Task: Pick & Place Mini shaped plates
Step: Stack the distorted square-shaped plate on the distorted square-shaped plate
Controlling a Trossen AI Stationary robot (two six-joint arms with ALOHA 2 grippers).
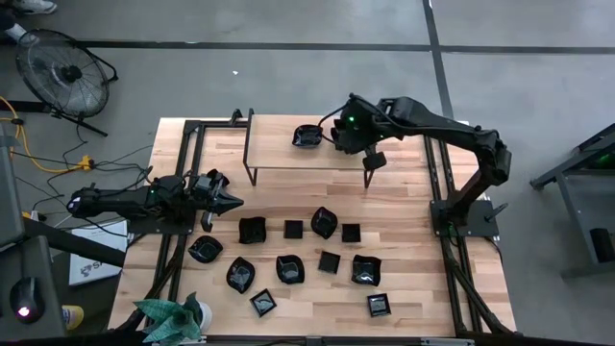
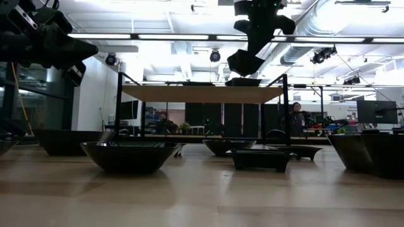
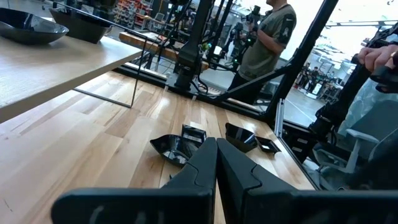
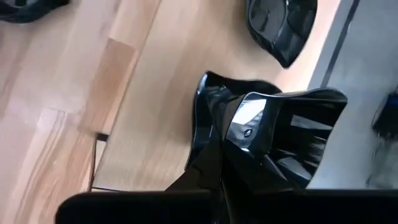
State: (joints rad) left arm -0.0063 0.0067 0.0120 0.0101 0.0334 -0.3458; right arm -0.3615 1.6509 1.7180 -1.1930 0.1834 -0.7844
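Your right tool (image 1: 372, 160) hangs over the right part of the raised shelf (image 1: 279, 154), its fingers pressed together. In the right wrist view they are clamped on the rim of a glossy black plate (image 4: 261, 134), so that grip, by the look of it, carries the dish edge-on while it comes over the shelf. Two plates (image 1: 307, 135) already sit on the shelf top, one beside the tool and one under it, which suggests the shelf is the drop spot and there is bare board left for more. Your left tool (image 1: 229, 201) waits closed and empty over the left side of the worktop (image 1: 413, 216), pointing toward the rest of the plates, kept clear of the right arm's path. The remaining mini shaped plates (image 1: 327, 223) lie loosely spread in rows across the worktop in front of the shelf, apart from each other, so each rim can be pinched. A green plant (image 1: 173, 317) stands at the near left corner, out of the way.
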